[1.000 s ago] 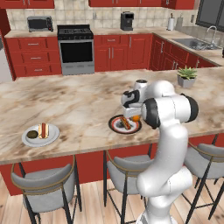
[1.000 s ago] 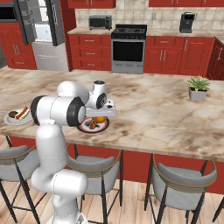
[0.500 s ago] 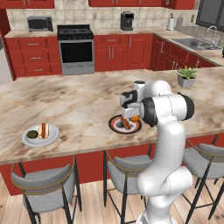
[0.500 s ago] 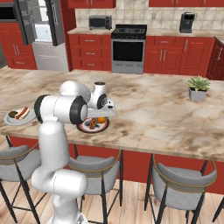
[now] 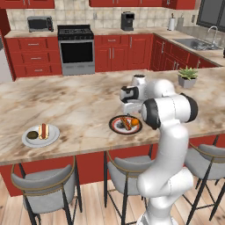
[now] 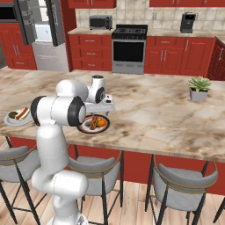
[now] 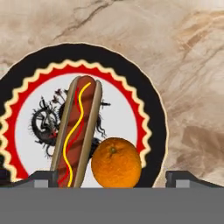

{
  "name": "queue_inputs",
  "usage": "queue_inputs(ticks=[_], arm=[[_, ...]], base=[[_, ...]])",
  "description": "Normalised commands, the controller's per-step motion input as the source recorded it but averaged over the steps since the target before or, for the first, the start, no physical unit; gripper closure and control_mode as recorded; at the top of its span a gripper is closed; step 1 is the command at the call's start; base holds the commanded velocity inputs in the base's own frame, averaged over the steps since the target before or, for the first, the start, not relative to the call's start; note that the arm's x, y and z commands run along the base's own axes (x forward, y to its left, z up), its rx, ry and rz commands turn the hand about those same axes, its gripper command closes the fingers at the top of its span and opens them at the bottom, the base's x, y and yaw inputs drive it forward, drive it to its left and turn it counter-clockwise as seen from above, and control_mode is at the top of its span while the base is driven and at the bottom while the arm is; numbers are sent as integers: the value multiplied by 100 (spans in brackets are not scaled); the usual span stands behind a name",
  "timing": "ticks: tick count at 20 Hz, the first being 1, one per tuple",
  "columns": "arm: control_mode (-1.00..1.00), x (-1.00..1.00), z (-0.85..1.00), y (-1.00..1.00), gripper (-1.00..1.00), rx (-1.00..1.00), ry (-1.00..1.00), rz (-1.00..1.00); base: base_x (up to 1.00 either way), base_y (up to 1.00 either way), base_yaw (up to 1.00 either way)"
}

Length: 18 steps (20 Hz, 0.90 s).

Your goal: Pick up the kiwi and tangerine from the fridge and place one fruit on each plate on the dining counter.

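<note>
Tangerine (image 7: pixel 116 162): a bright orange ball with dimpled skin and a small dark stem spot on top, lying on the dark plate (image 7: pixel 153 109) close beside the hot dog (image 7: pixel 78 131).
Dark plate: showing a black rim, a red ring with a cream zigzag edge, and a white middle with a dark swirling drawing; it is sitting on the beige marbled table (image 5: pixel 79 105), near its front edge.
Hot dog: lying lengthwise across the plate's middle, a red sausage in a tan bun with a wavy yellow line along it.
Jaws: standing wide, one dark tip (image 7: pixel 43 179) at each side of the hot dog and tangerine together, clear of them and gripping nothing.
Gripper (image 5: pixel 130 107): hovering just above the dark plate.
Kiwi (image 5: pixel 33 135): a small dark brownish-green ball resting on the pale plate (image 5: pixel 49 139), next to a second hot dog (image 5: pixel 43 131), well apart to the arm's left.
Fridge (image 6: pixel 44 35): standing in the far corner with its dark doors open.
</note>
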Motion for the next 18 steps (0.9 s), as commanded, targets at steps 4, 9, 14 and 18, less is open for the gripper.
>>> queue_inputs(ticks=[4, 9, 14, 18], arm=[[-100, -29, 100, 45, -100, -10, -2, 0], [-100, -61, 98, 62, -100, -17, -15, 2], [-100, -93, 84, 66, -100, -7, -12, 4], [-100, -100, 38, 47, -100, 1, -2, 2]], base=[[0, 0, 0], [0, 0, 0], [0, 0, 0], [0, 0, 0]])
